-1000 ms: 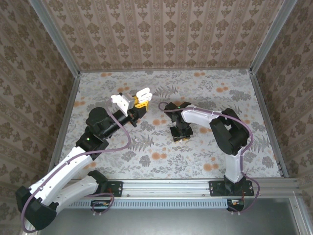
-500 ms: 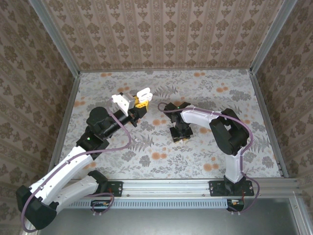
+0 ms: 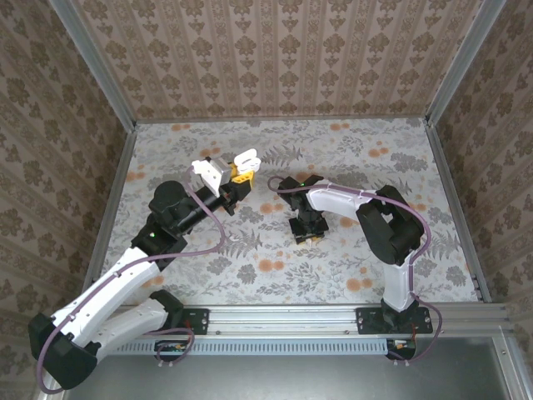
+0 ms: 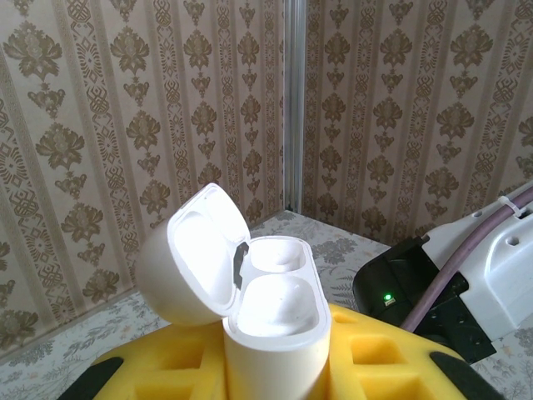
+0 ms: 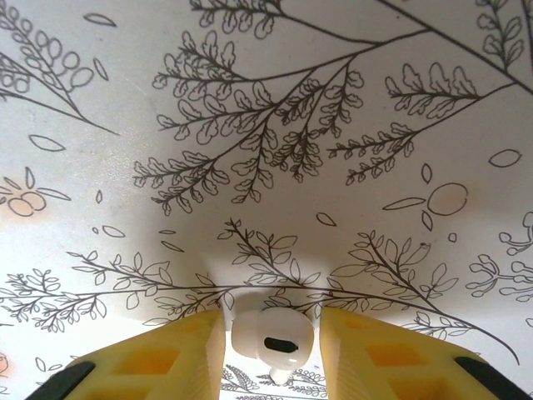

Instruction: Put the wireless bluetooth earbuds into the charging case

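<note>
The white charging case (image 4: 275, 333) stands upright between the yellow foam pads (image 4: 158, 367) of my left gripper (image 4: 275, 371), which is shut on it. Its lid (image 4: 196, 258) is hinged open and both wells look empty. From above, the case (image 3: 245, 160) is held over the table's left middle. My right gripper (image 3: 306, 236) points straight down at the table. A white earbud (image 5: 271, 337) lies between its yellow pads (image 5: 166, 358), with a thin gap on each side. The jaws are open around it.
The floral table cover (image 3: 350, 167) is ringed by patterned walls and a metal frame. My right arm's black wrist (image 4: 416, 292), with a green light, sits just right of the held case. Orange flower prints (image 3: 268, 265) dot the table.
My right gripper has shifted slightly left over the table. The left arm, with the case, has stayed almost still.
</note>
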### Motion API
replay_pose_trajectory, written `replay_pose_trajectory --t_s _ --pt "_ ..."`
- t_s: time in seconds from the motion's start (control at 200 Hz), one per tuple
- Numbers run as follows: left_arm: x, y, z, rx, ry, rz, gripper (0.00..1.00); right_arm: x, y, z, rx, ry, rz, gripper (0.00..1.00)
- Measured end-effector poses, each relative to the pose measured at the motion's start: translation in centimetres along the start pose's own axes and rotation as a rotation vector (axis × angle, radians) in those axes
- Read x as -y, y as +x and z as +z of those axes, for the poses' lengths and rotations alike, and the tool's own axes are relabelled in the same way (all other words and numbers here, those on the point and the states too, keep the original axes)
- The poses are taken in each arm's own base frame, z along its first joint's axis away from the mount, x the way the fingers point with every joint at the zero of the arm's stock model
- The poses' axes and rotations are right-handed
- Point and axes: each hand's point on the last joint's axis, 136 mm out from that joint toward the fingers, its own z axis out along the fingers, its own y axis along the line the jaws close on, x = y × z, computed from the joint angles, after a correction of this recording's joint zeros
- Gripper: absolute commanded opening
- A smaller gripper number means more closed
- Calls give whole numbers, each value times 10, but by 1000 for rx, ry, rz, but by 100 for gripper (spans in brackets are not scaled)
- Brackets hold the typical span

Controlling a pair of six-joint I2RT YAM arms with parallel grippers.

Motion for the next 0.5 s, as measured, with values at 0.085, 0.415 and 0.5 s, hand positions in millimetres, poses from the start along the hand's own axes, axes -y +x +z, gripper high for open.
replay_pose_trajectory --t_s 0.085,0.415,0.5 --pt "0 0 0 0 0 0 26 0 0 0 0 0 4 37" --pt "0 0 0 0 0 0 26 -1 -3 1 13 -4 8 34" --pt "0 0 0 0 0 0 26 -1 -3 2 15 -5 9 34"
